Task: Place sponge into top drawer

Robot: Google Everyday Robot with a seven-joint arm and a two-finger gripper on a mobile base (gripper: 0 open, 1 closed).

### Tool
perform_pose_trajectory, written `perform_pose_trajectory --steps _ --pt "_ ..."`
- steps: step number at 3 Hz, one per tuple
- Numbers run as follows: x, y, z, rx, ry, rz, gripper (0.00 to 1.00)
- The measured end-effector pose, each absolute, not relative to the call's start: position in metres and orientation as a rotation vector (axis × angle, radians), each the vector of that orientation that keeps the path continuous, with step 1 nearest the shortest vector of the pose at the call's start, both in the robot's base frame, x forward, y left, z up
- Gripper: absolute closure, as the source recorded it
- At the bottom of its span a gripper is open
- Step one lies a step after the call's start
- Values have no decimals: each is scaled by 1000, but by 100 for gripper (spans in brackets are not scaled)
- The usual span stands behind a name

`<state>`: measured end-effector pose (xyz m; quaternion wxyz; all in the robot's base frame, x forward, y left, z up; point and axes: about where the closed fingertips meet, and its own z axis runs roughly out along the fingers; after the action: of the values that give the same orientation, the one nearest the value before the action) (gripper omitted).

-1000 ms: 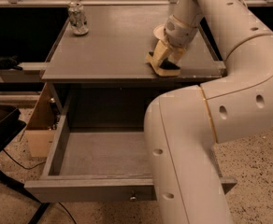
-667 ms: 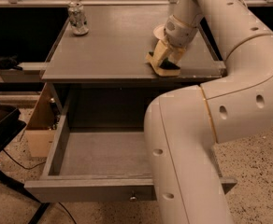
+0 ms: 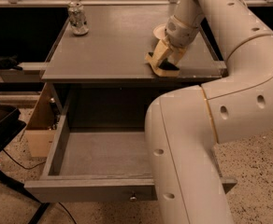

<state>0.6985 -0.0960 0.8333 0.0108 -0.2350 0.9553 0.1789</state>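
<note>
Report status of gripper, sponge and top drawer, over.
Gripper down at sponge, table's front edge. Top drawer open, sponge not in yet. Bowl close behind gripper.

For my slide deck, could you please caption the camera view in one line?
The pincer at the sponge near the grey table's front edge, with the top drawer pulled open below.
</note>
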Motion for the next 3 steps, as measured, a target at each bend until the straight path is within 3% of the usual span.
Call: perform_pose_trajectory --steps 1,2,3 --pt "698 -96 833 -733 2981 558 13" --pt "698 -96 833 -733 2981 558 0" --pt "699 -96 833 -733 2981 558 0"
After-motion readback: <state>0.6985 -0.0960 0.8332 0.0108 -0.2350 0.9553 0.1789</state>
